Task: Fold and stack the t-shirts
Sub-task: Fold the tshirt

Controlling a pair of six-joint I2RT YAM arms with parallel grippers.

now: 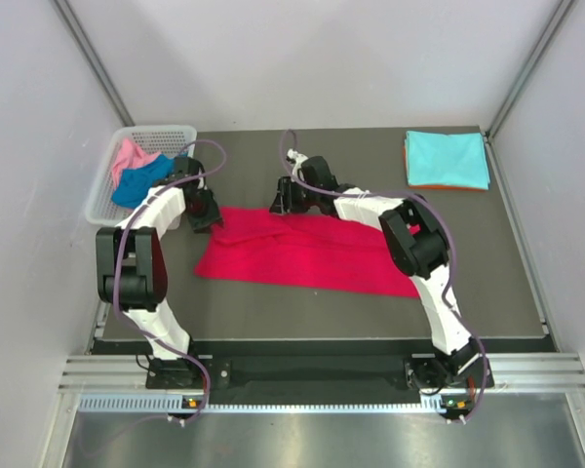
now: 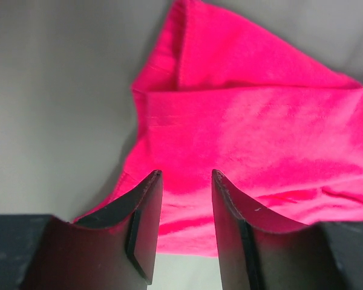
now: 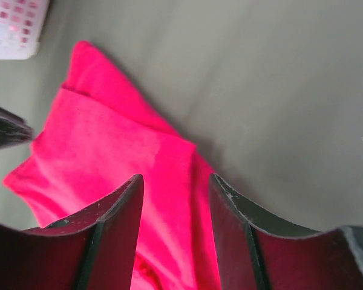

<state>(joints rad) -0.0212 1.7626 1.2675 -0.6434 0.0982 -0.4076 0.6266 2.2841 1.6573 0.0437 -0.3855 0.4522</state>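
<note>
Counter (image 1: 302, 322): dark surface; carries all shirts and the basket.
Crimson red t-shirt (image 1: 307, 255): spread flat at the centre of the counter, long side running from 9 to 3 o'clock. A flap lies doubled over along the 12 o'clock edge at the 10 o'clock corner.
Left gripper (image 2: 186, 174): over the 10 o'clock corner of the crimson red t-shirt. The jaws stand moderately wide, and the cloth shows through the gap with nothing pinched.
Right gripper (image 3: 175, 176): over the 12 o'clock edge of the same shirt, toward 3 o'clock from the left gripper. The jaws are parted to a medium width over the red cloth and hold nothing.
Light turquoise t-shirt (image 1: 447, 156): folded to a flat rectangle in the 2 o'clock corner of the counter, well apart from the red shirt.
Orange t-shirt (image 1: 448, 186): directly under the turquoise one; only a thin strip shows along its 6 o'clock edge.
Basket (image 1: 156, 129): white lattice, at the 10 o'clock edge of the counter.
Pink t-shirt (image 1: 129, 156): crumpled inside the basket, on its 12 o'clock side.
Royal blue t-shirt (image 1: 141, 180): crumpled inside the basket, touching the pink one at its 6 o'clock side.
</note>
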